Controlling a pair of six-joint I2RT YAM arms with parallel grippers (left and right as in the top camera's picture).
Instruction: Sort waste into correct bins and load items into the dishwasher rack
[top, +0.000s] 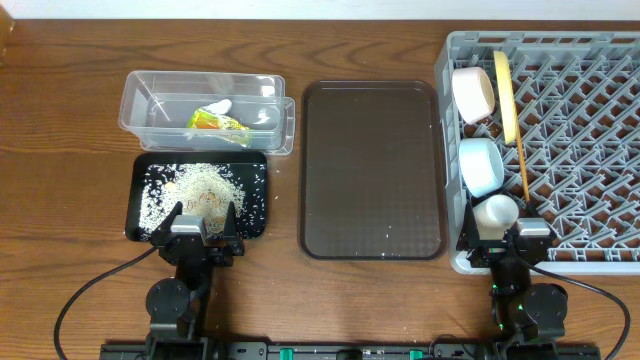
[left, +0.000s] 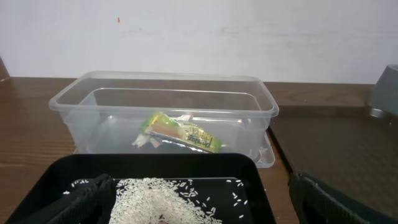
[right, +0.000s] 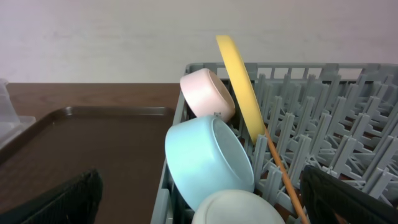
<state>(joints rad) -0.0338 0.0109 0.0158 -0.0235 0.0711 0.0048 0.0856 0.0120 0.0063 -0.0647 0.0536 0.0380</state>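
The green-and-orange wrapper (top: 213, 121) (left: 181, 133) with its white scrap lies inside the clear tub (top: 140, 95) (left: 68, 102). Rice grains (top: 200, 190) (left: 163, 200) are heaped in the black tray (top: 135, 225) (left: 50, 174). In the grey dishwasher rack (top: 590, 150) (right: 323, 124) the white bowl (top: 472, 92) (right: 205, 93), yellow plate (top: 504, 95) (right: 239, 87), light blue bowl (top: 481, 166) (right: 205, 162), white cup (top: 494, 213) (right: 239, 208) and a wooden chopstick (top: 522, 170) (right: 283, 174) stand along the left side. My left gripper (top: 206, 228) (left: 199, 214) hovers open over the black tray's near edge. My right gripper (top: 508, 238) (right: 199, 214) is open at the rack's near-left corner, just before the cup.
A flat dark brown serving tray (top: 372, 170) (right: 81, 143) lies between the bins and the rack, with a few stray grains on it. A clear lid sits under the tub. Cables curve from both grippers out to the sides and down past the table's front edge.
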